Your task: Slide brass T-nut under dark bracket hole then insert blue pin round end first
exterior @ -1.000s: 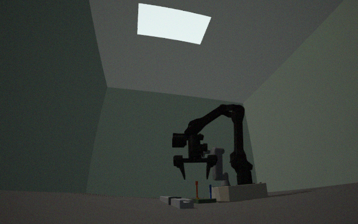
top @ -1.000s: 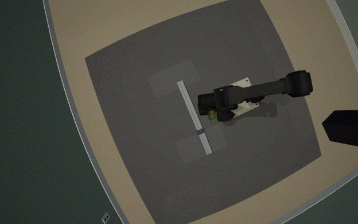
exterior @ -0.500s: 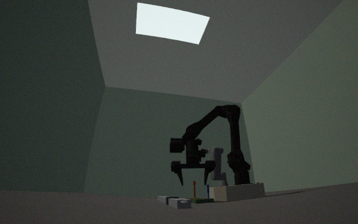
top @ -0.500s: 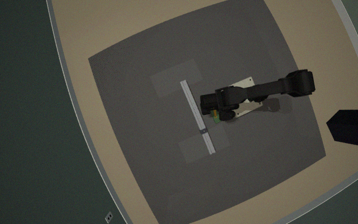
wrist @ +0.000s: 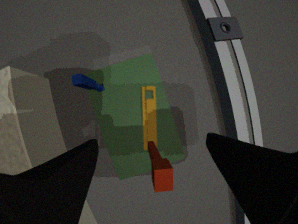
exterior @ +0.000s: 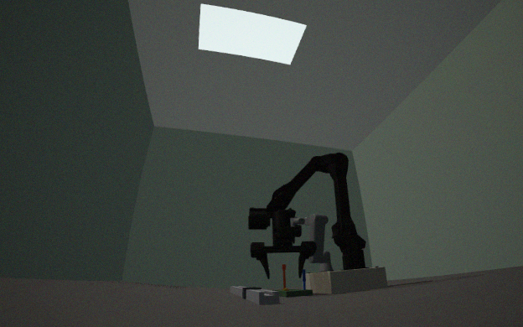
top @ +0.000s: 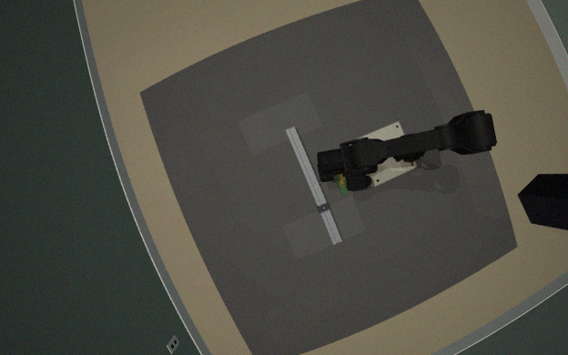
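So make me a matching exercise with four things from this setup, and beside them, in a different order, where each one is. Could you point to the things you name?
Things
1. orange handle (exterior: 284,276) (wrist: 163,178)
2. blue pin (exterior: 304,279) (wrist: 81,80)
3. dark bracket (top: 323,207) (exterior: 245,293) (wrist: 225,28)
4. fingers (exterior: 267,272)

Places
A. across the aluminum rail (top: 305,168) (exterior: 262,297) (wrist: 227,65)
B. above the green tray (top: 344,189) (exterior: 297,293) (wrist: 120,115), standing apart, open
C. upright on the brass T-nut (top: 341,180) (wrist: 150,120)
D. upright at the tray's edge nearer the pale base block (top: 391,175) (exterior: 358,280) (wrist: 25,115)

Pairs: 1-C, 2-D, 3-A, 4-B
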Available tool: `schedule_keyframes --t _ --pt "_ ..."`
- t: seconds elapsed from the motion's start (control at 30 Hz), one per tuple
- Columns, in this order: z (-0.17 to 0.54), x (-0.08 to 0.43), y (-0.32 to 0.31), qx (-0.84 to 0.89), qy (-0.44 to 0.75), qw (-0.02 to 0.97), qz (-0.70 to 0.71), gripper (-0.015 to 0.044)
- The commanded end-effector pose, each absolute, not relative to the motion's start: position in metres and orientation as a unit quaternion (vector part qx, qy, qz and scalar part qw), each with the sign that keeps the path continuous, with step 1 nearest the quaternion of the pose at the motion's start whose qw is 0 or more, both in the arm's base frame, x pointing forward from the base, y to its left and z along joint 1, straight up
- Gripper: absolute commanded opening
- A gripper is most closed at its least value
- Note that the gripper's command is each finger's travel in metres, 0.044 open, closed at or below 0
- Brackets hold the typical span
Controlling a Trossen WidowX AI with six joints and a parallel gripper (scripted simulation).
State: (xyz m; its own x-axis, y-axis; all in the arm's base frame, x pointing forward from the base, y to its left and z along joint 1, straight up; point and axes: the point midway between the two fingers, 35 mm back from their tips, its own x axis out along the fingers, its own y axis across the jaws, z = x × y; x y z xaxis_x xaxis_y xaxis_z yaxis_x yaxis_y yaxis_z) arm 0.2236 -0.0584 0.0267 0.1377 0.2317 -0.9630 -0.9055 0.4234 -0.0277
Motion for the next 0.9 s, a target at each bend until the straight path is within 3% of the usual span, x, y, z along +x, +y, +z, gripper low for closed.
schedule_keyframes --t 0.0,0.6,0.87 --pt "0.0249 0.2231 -0.0586 -0.332 0.507 0.676 0.419 0.0335" --pt "0.0249 0.2231 -0.0586 -0.332 0.507 0.676 0.419 -0.0137" --pt "0.0271 0.2235 -0.0588 -0.332 0.507 0.676 0.419 -0.0150"
